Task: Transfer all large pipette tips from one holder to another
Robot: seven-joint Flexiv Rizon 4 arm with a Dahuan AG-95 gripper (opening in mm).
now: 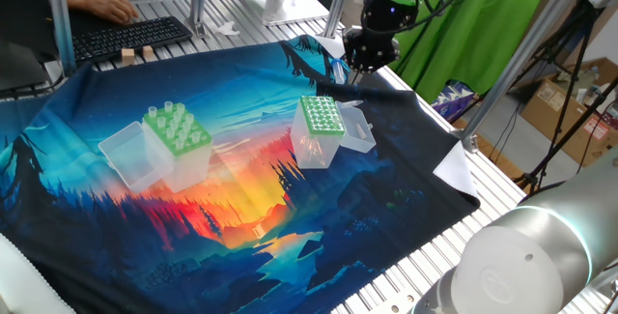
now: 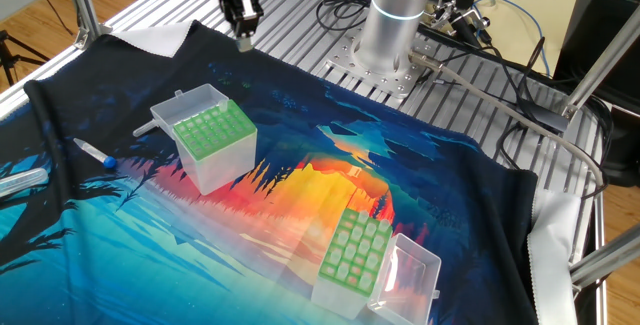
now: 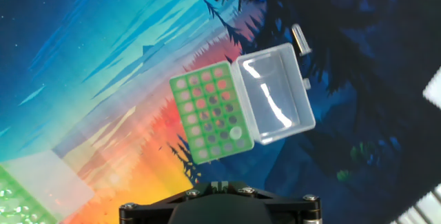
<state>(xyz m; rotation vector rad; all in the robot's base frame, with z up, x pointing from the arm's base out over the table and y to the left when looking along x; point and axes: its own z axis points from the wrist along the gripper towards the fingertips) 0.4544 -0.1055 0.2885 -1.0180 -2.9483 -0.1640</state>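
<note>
With the claw pinched together, seemingly empty, near the fine-holed dark-green box, cross to the wide-holed light-green holder bearing the large pipette tips. Spread first, then centre on one tip and lift straight.

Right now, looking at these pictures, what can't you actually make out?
- How many tips stand in the wide-holed holder: small and translucent; the hand view's corner cuts it off.
- What the blue-capped thing is: too small; the hand view's top edge crops it.
</note>
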